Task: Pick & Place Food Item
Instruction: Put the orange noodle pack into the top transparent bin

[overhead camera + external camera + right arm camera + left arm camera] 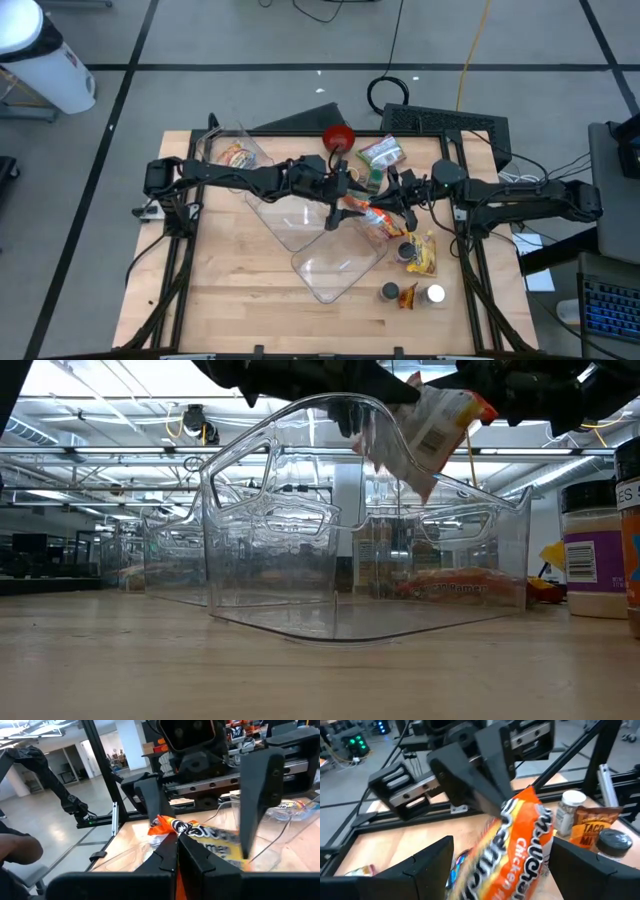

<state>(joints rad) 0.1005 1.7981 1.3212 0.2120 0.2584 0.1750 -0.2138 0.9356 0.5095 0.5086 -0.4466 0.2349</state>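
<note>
Orange and crinkled, the soup packet (368, 212) hangs in the air between both grippers, above the near clear bin (335, 262). The right gripper (392, 205) is clamped tight on one end of it. The left gripper (338, 203) faces it from the other side with fingers (432, 870) spread wide either side of the packet's free end, not yet pinching. The packet's long axis runs roughly from one gripper to the other, so the left only needs to close where it stands; this looks like a handover. A second clear bin (232, 152) with a packet inside sits far left. Beside the right arm lie a taco mix pouch (423, 253) and two spice jars (409, 293); a red bowl (339, 135) and a green packet (381, 152) lie behind. Nothing blocks the grip.
</note>
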